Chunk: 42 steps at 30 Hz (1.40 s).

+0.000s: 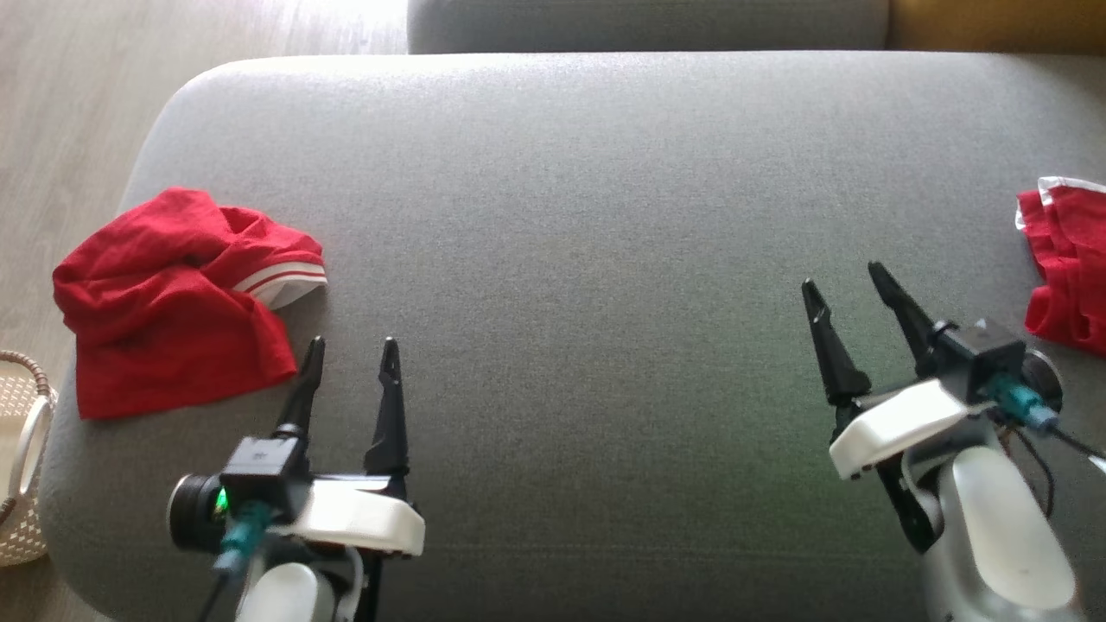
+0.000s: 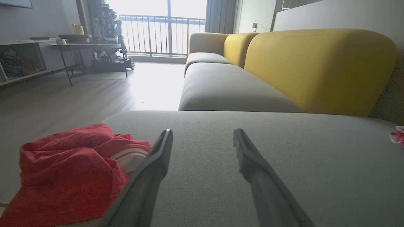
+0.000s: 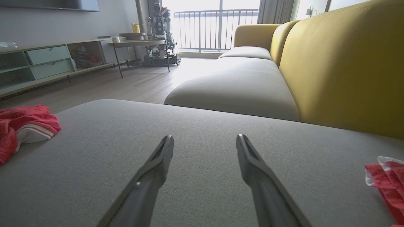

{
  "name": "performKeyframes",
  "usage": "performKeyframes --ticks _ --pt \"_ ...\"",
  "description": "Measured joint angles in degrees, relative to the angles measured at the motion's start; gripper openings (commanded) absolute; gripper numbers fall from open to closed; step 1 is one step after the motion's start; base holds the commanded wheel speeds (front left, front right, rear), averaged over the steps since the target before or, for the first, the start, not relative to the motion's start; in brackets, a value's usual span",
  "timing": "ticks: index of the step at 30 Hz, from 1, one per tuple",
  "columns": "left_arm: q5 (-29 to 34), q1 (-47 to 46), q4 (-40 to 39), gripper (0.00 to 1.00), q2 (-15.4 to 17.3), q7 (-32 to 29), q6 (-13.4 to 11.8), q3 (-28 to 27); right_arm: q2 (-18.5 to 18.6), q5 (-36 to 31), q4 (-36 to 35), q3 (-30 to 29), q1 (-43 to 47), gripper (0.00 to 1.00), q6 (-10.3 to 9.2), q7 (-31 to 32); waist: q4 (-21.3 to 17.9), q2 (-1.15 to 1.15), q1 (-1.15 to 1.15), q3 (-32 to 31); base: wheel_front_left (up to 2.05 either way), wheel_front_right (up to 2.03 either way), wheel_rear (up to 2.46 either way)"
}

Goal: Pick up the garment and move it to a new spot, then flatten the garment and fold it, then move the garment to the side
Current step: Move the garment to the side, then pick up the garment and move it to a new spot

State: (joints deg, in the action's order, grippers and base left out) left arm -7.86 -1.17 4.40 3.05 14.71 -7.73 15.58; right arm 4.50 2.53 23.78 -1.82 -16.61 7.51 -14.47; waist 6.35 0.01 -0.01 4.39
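Your left hand [image 1: 352, 344] and right hand [image 1: 841, 276] are both released, fingers spread and empty, pointing across the grey sofa cushion [image 1: 562, 216] toward its far edge, while the crumpled red garment [image 1: 173, 302] lies on the cushion's left end and another red cloth [image 1: 1067, 268] at its right edge.

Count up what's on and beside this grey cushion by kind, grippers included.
Garments: 2, left garment and right garment, both red
Baskets: 1, woven basket at the lower left
Grippers: 2, left gripper and right gripper, both open
Total: 5
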Motion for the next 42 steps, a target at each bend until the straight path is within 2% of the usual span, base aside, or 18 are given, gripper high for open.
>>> performKeyframes --ticks 4,27,34,42 --pt "-3.0 0.7 -0.1 1.0 0.0 0.0 -0.4 -1.2 -0.8 -1.1 -1.5 -0.5 2.1 1.0 0.0 0.0 0.4 0.0 0.0 -0.3 0.0 0.0 0.0" --pt "-1.8 0.8 0.0 1.0 0.0 0.0 -0.3 -1.2 -1.0 1.2 -1.9 -1.5 3.3 1.0 0.0 0.0 0.4 0.0 0.0 -1.0 0.0 0.0 0.0" --pt "-1.7 0.8 0.3 1.0 0.0 0.0 -0.3 -1.6 -1.1 1.6 -1.9 -1.6 3.3 1.0 0.0 0.0 3.7 0.0 0.0 -1.3 0.0 0.0 0.0" --pt "-1.3 1.1 0.1 1.0 -0.1 0.0 0.2 -3.3 -1.1 2.2 -1.9 0.1 3.4 1.0 0.0 0.0 10.6 0.0 0.0 -1.8 0.0 0.0 0.0"
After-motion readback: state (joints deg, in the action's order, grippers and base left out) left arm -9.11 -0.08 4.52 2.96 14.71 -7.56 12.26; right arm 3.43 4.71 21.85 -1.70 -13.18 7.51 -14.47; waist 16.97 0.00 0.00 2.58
